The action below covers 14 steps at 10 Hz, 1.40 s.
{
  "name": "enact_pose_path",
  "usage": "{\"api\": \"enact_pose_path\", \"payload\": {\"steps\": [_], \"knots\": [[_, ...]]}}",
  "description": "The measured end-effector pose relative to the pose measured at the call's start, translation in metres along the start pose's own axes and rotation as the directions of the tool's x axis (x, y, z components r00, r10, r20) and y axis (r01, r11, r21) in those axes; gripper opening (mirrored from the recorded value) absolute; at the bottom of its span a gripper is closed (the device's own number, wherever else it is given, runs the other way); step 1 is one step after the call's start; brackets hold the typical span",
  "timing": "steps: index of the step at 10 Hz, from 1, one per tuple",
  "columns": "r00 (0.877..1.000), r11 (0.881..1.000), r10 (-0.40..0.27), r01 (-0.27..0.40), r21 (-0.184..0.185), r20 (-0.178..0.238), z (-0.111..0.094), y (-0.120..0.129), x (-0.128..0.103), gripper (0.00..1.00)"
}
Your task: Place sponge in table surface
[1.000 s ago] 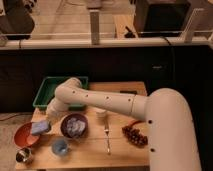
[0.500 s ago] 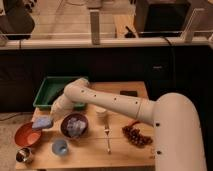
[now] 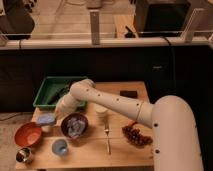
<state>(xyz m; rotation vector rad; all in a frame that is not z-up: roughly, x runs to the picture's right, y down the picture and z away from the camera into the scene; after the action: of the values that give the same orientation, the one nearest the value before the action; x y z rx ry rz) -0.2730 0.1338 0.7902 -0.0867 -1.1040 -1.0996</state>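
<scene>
The arm is reaching from the lower right of the frame up and over toward the left side of the wooden table [image 3: 125, 152], and its gripper [image 3: 59, 112] is ending at left of centre, just in front of the green tray [image 3: 46, 95]. The pale blue sponge [image 3: 46, 119] is hanging just beside that wrist end, immediately to its lower left, with its long axis running roughly left to right across the frame. It is sitting right above the rim of the red bowl [image 3: 27, 134], and it is hanging over the table. The gripper is actually holding the sponge, though how wide it is standing, I cannot tell from here.

What the coming move is turning on, I would judge, is that short offset: the sponge is hanging down and left of the gripper, above the gap between the red bowl and the dark bowl [image 3: 74, 125] holding something crumpled and clear. Bare wood is showing only in a narrow strip there, so the sponge is having to settle straight down rather than drift sideways.
</scene>
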Motion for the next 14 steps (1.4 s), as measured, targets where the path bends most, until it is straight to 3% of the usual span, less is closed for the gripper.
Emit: {"api": "enact_pose_path", "payload": {"steps": [9,11,14], "knots": [[0.997,0.997,0.076,-0.076,-0.007,-0.023,0.004,0.016,0.022,0.00],[0.998,0.997,0.063,-0.064,-0.036,-0.026,0.008,0.010,0.021,0.05],[0.998,0.995,0.054,-0.055,-0.078,-0.022,0.016,0.007,0.022,0.06]]}}
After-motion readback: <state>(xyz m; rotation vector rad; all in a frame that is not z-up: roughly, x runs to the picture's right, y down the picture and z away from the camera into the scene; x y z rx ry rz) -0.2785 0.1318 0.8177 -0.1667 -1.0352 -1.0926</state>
